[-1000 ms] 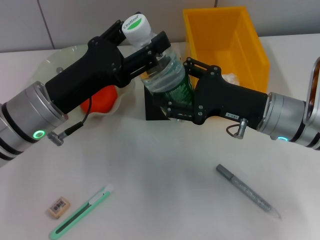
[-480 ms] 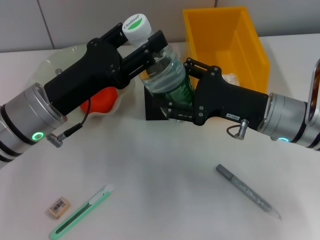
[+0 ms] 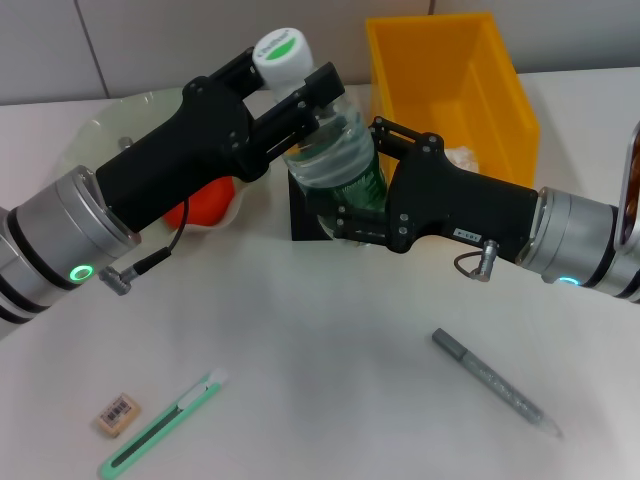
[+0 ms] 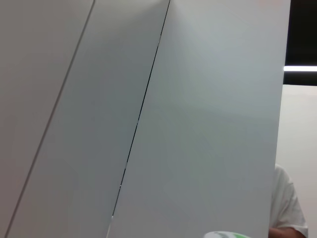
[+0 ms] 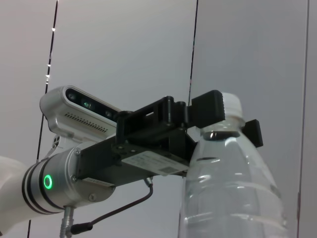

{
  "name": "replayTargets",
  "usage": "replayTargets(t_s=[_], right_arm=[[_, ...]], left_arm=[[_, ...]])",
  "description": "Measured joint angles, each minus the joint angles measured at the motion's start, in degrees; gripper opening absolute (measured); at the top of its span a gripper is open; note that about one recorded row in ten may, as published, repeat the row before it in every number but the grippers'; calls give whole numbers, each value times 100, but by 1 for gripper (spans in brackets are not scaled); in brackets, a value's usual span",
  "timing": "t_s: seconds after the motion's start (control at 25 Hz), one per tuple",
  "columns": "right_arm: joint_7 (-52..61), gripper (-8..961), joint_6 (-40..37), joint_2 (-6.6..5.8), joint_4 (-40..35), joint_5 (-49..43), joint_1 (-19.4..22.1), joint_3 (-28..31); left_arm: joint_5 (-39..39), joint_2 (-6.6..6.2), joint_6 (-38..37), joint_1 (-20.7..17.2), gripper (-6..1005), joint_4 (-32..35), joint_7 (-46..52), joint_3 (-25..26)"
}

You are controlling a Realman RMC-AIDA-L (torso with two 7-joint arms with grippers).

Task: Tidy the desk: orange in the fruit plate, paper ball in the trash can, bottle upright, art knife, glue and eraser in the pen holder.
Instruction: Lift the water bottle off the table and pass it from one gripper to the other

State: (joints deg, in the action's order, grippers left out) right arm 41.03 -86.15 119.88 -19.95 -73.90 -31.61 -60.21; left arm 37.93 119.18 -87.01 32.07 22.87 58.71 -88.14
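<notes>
A clear water bottle [image 3: 335, 150] with a white and green cap [image 3: 283, 50] is held nearly upright, leaning a little left, above the black pen holder [image 3: 303, 218]. My left gripper [image 3: 300, 95] is closing on its neck, and my right gripper [image 3: 358, 195] is shut on its green-labelled lower body. In the right wrist view the left gripper [image 5: 218, 116] is closing around the bottle [image 5: 233, 178] just under the cap. The orange [image 3: 205, 200] lies on the clear fruit plate [image 3: 130, 115]. The eraser [image 3: 118, 413], the green art knife [image 3: 160, 425] and the grey glue pen [image 3: 495, 385] lie on the table.
The yellow bin [image 3: 500, 100] stands at the back right with a white paper ball [image 3: 460, 156] inside. The left wrist view shows wall panels, the rim of the cap [image 4: 225, 234] and part of a person at the right.
The bottle has been tipped more upright; its cap moved slightly right. The right gripper keeps its hold while the left one closes.
</notes>
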Motion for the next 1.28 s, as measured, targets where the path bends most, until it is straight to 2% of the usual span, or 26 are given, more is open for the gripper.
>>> replayTargets(t_s=[0.68, 1.28], right_arm=[[11, 763, -7, 0, 0, 8, -18, -17], [79, 763, -10, -1, -18, 10, -29, -17]], left_arm=[[-19, 0, 25, -42, 453, 78, -45, -16], [-68, 0, 33, -83, 447, 76, -142, 7]])
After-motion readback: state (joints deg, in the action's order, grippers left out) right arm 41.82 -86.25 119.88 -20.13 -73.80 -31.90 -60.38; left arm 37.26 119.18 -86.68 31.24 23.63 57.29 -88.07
